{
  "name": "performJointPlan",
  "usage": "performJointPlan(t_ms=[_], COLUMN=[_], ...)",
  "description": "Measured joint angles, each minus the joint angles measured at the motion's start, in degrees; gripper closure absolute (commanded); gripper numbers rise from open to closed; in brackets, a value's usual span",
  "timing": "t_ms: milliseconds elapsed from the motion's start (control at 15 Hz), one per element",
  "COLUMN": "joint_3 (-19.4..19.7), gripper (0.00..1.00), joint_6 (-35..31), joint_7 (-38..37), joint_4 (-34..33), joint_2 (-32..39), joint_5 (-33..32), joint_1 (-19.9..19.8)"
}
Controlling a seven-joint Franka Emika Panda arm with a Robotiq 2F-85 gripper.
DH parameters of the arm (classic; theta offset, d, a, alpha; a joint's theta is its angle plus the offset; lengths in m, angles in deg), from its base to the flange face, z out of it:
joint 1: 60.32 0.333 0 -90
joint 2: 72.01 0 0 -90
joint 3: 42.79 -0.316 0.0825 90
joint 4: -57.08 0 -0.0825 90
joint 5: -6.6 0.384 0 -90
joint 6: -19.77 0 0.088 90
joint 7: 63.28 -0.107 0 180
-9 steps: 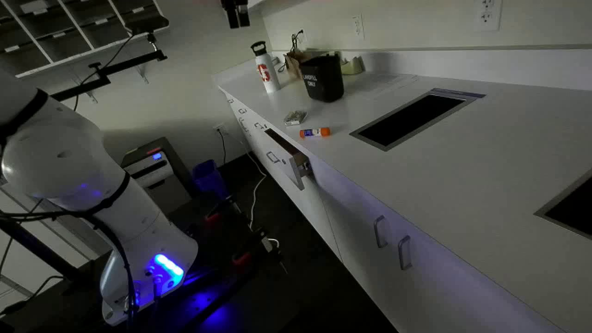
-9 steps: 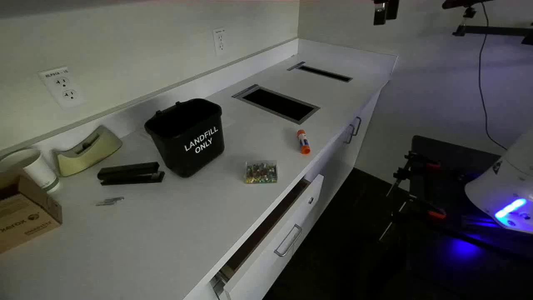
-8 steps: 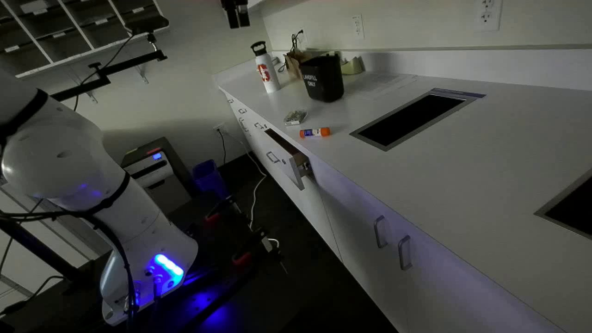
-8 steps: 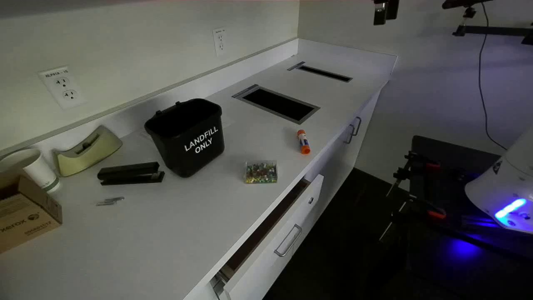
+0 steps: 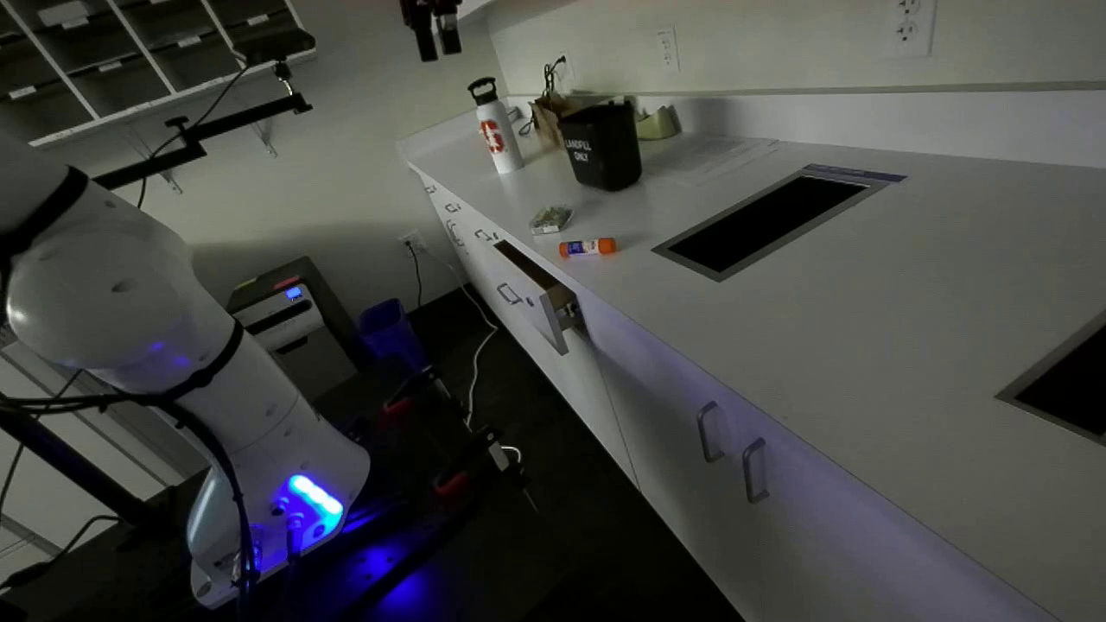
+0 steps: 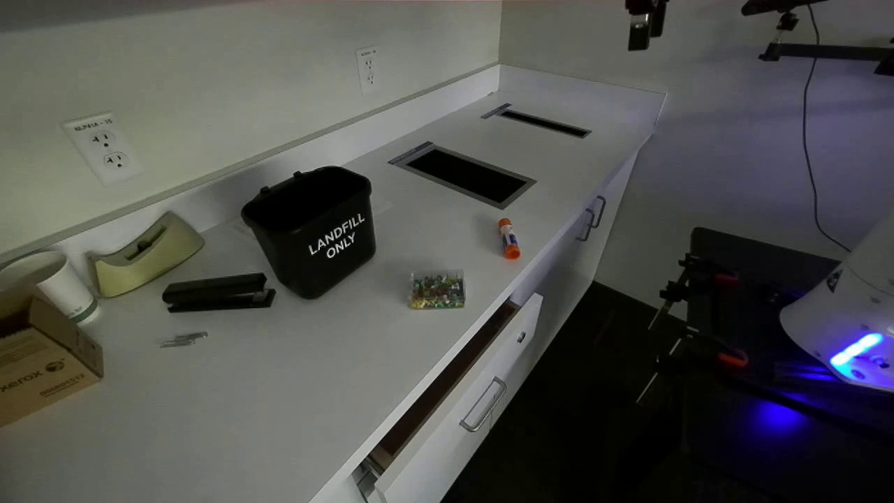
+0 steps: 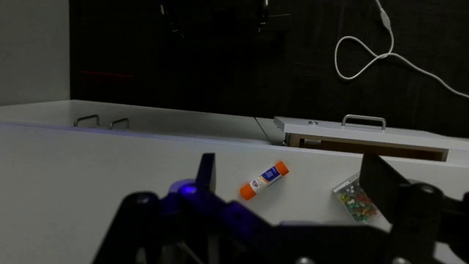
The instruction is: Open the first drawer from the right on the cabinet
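Exterior view, open drawer (image 6: 464, 398), "xerox" box (image 6: 47, 369), "LANDFILL" bin (image 6: 313, 241)

The drawer (image 6: 433, 447) — flat white front, grey bar handle (image 6: 484, 404), tan wooden sides (image 7: 294, 140) — stands partly open below the countertop (image 6: 279, 419) at its right edge, toward the near end, in an exterior view; the long white cabinet (image 6: 566, 272) has dark rectangular cut-outs (image 6: 475, 173) on top.

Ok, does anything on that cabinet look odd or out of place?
Mildly: the black LANDFILL ONLY bin stands on the countertop beside the stapler, an unusual spot for a waste bin. The drawer stands partly open, but the task calls for that.
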Motion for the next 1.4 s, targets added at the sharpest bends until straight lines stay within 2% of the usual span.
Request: performJointPlan(t_ms=[400,733,867,1400], joint_3=[-10.53,-17.02,-17.86,-18.18], gripper=[0.0,0.0,0.0,0.0], joint_6=[-1.21,-8.07,-9.5,-10.22], joint_7=[0.21,2.85,3.44,4.4], joint_4=[5.22,10.8,12.17,12.46], joint_2=[-0.69,0.36,0.63,0.79], joint_5=[-2.45,-4.55,-5.21,-6.67], joint_1=[8.45,15.23,16.56,16.87])
